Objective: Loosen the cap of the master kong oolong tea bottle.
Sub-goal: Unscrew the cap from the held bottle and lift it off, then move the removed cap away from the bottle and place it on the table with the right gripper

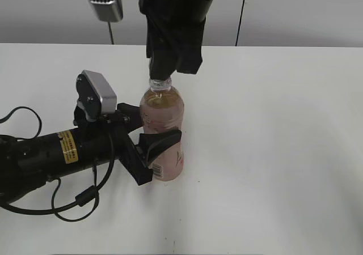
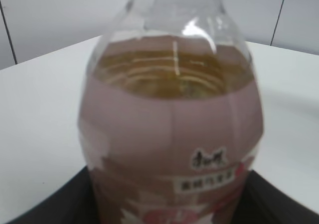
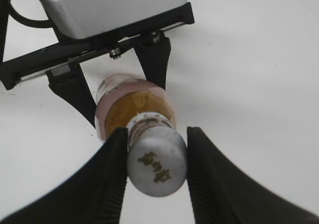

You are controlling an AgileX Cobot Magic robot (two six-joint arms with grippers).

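While the master kong oolong tea bottle stands upright mid-bench, the left gripper clamps its body and the right gripper pinches the cap from above.

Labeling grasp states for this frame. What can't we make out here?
- Cap: hidden in the exterior view by the right gripper; cut off by the top edge in the left wrist view.
- Right jaws on cap: right wrist view leaves contact unclear.
- Bottle label text: blurred in the left wrist view.
- Left gripper: only dark corners show in its own view.
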